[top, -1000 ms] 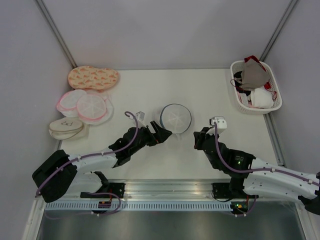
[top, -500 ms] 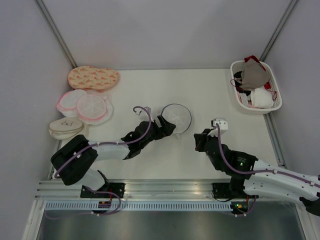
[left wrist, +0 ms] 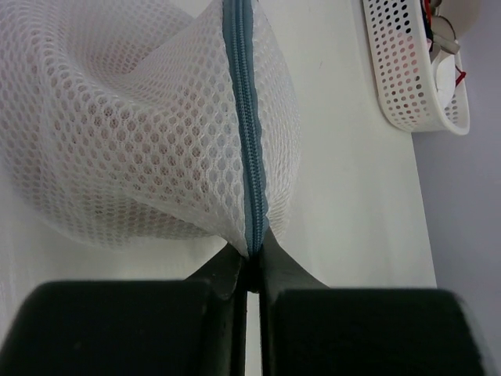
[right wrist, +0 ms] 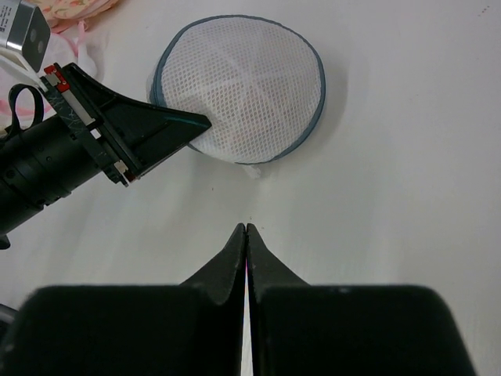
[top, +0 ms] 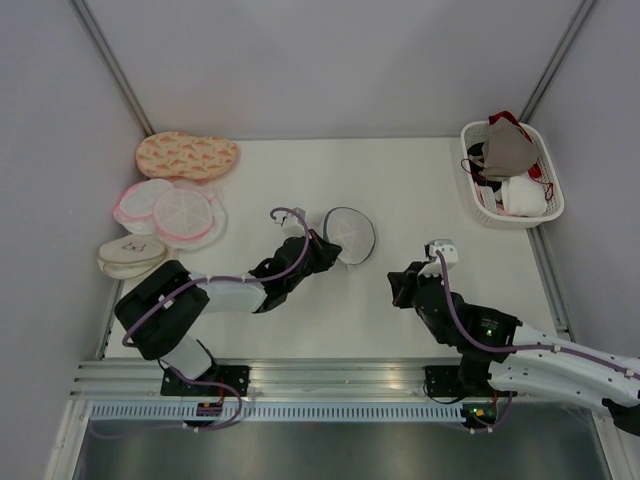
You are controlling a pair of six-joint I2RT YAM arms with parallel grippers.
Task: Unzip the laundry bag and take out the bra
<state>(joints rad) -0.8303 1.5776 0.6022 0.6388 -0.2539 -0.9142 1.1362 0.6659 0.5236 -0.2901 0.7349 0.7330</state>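
Mesh bag, overhead: the white laundry bag point(top: 352, 233) sits mid-surface point(top: 430, 180), and its blue-grey zipper rim point(top: 372, 238) looks shut.
Left end effector, overhead: the left end effector point(top: 333, 252) is at the bag's near-left edge. A second ago it stood wide open just short of that edge.
Right end effector, overhead: the right end effector point(top: 403, 285) is near-right of the bag and well apart from it.
Bystanders, overhead: pink-rimmed cases point(top: 168, 211) lie far left of the bag and a white basket point(top: 553, 200) far right.
Seam, left wrist: the jaws are pinched tight on the zipper rim point(left wrist: 246, 149), with mesh puckered on both sides. The teeth are meshed along the stretch in view.
Bra, left wrist: only white and grey show through the mesh, and the bra cannot be made out. It is judged to be inside the bag.
Opposite angle, right wrist: the jaws are closed on nothing, pointing at the bag's near edge.
Meaning: the bag has just been secured at its rim and no unzipping has begun. The next job is finding the zipper pull, which no view shows.
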